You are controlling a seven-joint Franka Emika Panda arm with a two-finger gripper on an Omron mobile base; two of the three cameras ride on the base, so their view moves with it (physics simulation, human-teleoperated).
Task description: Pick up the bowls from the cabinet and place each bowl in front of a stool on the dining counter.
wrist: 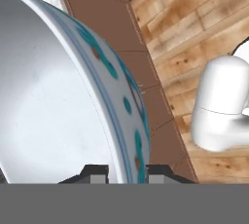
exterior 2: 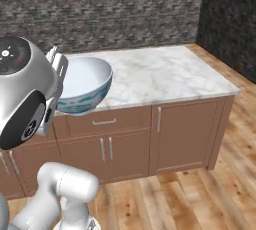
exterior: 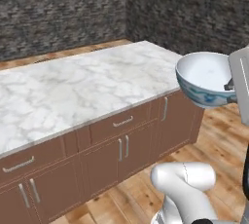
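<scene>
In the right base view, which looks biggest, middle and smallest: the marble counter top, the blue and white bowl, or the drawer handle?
1. Marble counter top
2. Blue and white bowl, though it is nearer the camera
3. Drawer handle

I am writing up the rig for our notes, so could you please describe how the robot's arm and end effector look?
The arm is glossy white, built of rounded tubular links with dark joints. One large rounded joint housing has a black round cap with small white and red markings. The end effector ends in two small dark, blocky finger tips. No loose cables are visible.
</scene>
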